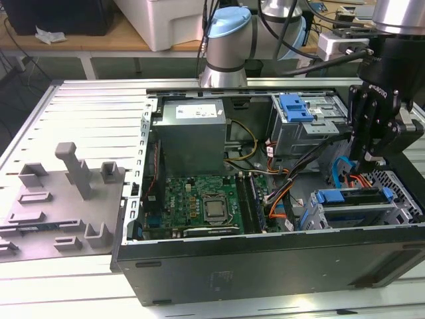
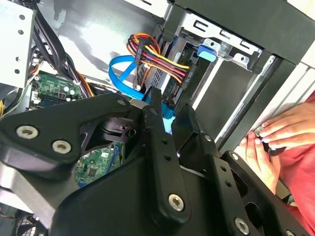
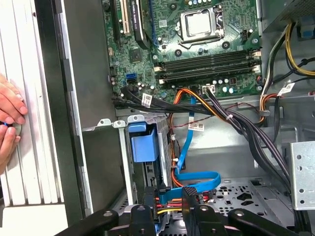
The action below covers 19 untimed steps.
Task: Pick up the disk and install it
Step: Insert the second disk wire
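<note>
The disk (image 1: 355,199) lies flat in the drive cage (image 1: 398,212) at the case's front corner, on the exterior view's right, its blue side rail (image 1: 337,196) facing the motherboard. My gripper (image 1: 369,158) hangs just above its rear end, fingers a narrow gap apart with nothing between them. In the first wrist view the disk's blue rail tab (image 3: 144,142) shows beyond my fingertips (image 3: 189,195). In the second wrist view the blue tab (image 2: 207,51) sits on the cage, and the blue data cable (image 2: 120,73) and coloured power wires (image 2: 157,56) run to the disk's end.
The open computer case (image 1: 265,262) holds a grey power supply (image 1: 192,133), a motherboard (image 1: 199,206) and an upper cage with a bare blue bracket (image 1: 295,106). A grey fixture plate (image 1: 63,206) lies at the exterior view's left. A person's hand (image 2: 278,130) rests by the case.
</note>
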Motion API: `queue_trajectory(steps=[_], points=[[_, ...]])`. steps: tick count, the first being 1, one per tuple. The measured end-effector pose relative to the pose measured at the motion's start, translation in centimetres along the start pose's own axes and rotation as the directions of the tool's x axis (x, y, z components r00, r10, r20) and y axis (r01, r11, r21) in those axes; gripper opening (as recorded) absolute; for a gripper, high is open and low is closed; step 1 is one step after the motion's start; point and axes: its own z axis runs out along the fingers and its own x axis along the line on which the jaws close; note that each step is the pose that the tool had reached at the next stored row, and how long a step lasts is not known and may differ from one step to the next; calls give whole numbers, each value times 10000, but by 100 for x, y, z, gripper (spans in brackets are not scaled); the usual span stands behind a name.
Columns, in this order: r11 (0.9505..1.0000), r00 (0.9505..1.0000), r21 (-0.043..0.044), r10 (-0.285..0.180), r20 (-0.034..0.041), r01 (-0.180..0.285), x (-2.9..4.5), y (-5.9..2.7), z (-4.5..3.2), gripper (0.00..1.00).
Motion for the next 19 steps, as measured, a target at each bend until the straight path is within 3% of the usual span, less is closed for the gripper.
queue_trajectory(steps=[7,12,19], points=[[9997,10000,-222,-44,-21,44,3,1,2,36],[9994,9995,-172,-307,-13,307,2,1,5,36],[9990,9992,-177,-399,-9,399,0,2,16,36]])
